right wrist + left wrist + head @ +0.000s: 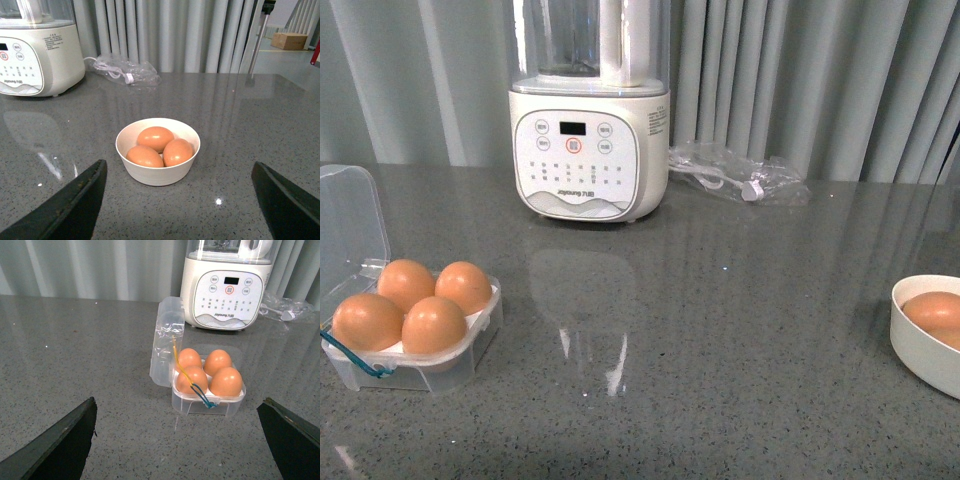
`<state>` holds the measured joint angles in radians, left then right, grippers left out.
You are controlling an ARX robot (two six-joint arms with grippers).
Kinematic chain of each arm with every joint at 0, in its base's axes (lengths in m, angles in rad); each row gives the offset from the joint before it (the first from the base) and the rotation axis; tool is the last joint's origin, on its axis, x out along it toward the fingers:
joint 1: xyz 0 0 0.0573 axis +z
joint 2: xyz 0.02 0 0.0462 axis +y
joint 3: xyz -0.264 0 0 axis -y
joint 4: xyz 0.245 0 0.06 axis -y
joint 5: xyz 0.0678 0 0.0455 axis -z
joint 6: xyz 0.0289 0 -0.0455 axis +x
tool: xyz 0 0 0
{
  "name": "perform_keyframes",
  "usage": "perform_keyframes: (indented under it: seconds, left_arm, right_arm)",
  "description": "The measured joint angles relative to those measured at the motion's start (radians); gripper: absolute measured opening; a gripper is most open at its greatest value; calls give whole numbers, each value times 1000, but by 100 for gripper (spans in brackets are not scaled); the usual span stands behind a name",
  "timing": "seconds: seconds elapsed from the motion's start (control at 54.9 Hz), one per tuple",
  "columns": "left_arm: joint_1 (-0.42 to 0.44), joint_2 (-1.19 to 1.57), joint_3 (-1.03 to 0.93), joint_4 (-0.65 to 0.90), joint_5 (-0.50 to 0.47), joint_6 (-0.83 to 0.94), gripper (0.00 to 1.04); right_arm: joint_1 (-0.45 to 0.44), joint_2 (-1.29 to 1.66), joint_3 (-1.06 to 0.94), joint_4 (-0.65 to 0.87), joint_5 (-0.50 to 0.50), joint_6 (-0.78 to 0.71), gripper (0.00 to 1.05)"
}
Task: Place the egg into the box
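Observation:
The box (440, 372) stands at the table's left with its clear lid (350, 215) swung open, and every hollow holds a brown egg (433, 325). The left wrist view shows the same box (225, 407), eggs (226, 381) and teal clasp (205, 401). My left gripper (178, 400) is open, a little short of the box, with nothing between its fingers (65, 445). A white bowl (157, 175) at the right holds three more eggs (155, 138). My right gripper (178, 162) is open just short of the bowl, empty. Neither gripper shows in the front view.
A white blender (588, 150) stands at the back of the grey table, with a clear bag holding a cable (740, 175) to its right. Grey curtains hang behind. The bowl (920, 350) is cut off by the front view's right edge.

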<state>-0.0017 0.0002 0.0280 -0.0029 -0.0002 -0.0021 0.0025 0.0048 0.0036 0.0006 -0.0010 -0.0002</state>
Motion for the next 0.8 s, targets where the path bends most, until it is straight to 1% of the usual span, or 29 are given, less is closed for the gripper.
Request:
perform_keyframes:
  seconds: [0.018, 0.073, 0.765, 0.783, 0.801]
  left_arm:
    - [0, 0, 0, 0, 0, 0, 98]
    - [0, 0, 0, 0, 0, 0, 98]
    - [0, 0, 0, 0, 0, 0, 98]
    - [-13, 14, 5, -21, -40, -11, 98]
    - [-33, 37, 22, -71, -112, -38, 98]
  right_arm:
    - [0, 0, 0, 0, 0, 1, 99]
    - [0, 0, 0, 0, 0, 0, 97]
    - [0, 0, 0, 0, 0, 0, 97]
    - [0, 0, 0, 0, 0, 0, 97]
    - [0, 0, 0, 0, 0, 0, 97]
